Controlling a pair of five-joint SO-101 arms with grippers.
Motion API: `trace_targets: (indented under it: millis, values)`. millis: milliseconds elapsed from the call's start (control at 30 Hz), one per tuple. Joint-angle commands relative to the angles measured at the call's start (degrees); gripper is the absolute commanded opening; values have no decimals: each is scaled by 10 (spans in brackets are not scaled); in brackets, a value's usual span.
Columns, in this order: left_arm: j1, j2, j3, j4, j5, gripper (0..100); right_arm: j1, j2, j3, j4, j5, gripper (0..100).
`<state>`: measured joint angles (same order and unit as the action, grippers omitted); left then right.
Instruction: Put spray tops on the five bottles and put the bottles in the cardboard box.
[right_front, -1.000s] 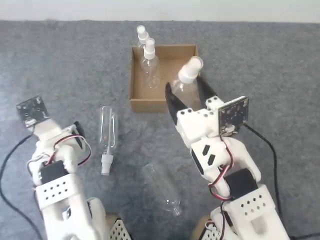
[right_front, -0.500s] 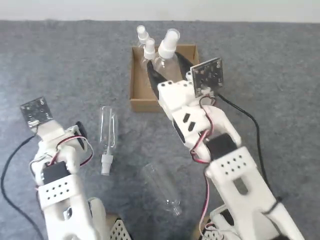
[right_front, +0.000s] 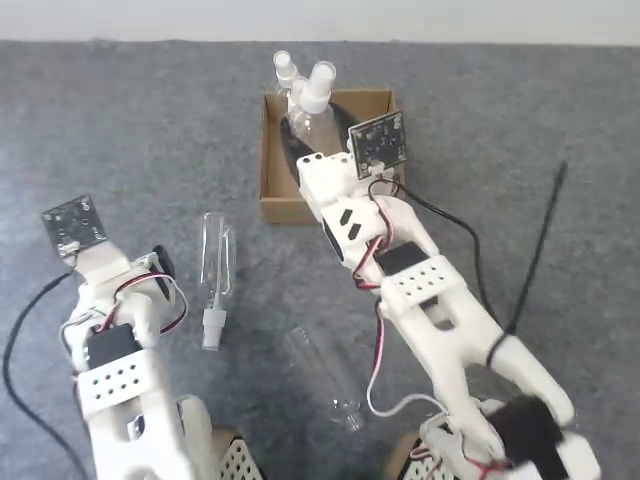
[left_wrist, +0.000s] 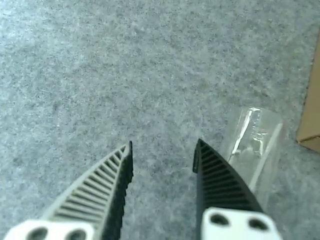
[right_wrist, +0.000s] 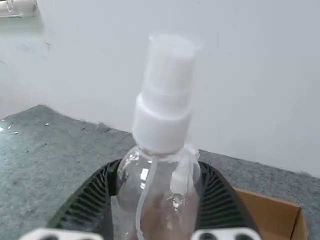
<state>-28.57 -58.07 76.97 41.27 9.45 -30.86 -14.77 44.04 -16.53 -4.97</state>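
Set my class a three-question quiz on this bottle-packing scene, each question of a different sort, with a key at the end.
1. True or false: the right gripper is shut on a bottle with a spray top.
2. In the high view, that bottle is: A) over the cardboard box; B) lying flat beside an arm's base; C) standing behind the box.
3. Fill in: two bottles lie on the carpet. The bottle nearer the box has a spray top; the other bottle has ____.

Key: 1 true; 2 A; 3 none.
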Motion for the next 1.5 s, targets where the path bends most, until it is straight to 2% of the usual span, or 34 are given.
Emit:
trace_targets:
  millis: [0, 233, 667, 1467]
  values:
    - [4, -9, -5, -15, -4, 188, -10, 54, -44, -96, -4, 38]
    - [4, -9, -4, -15, -4, 188, -22, 151, -47, -208, 1, 38]
    - [4, -9, -4, -15, -4, 188, -22, 248, -47, -319, 2, 38]
    - [4, -9, -3, -15, -4, 189, -44, 365, -74, -345, 2, 39]
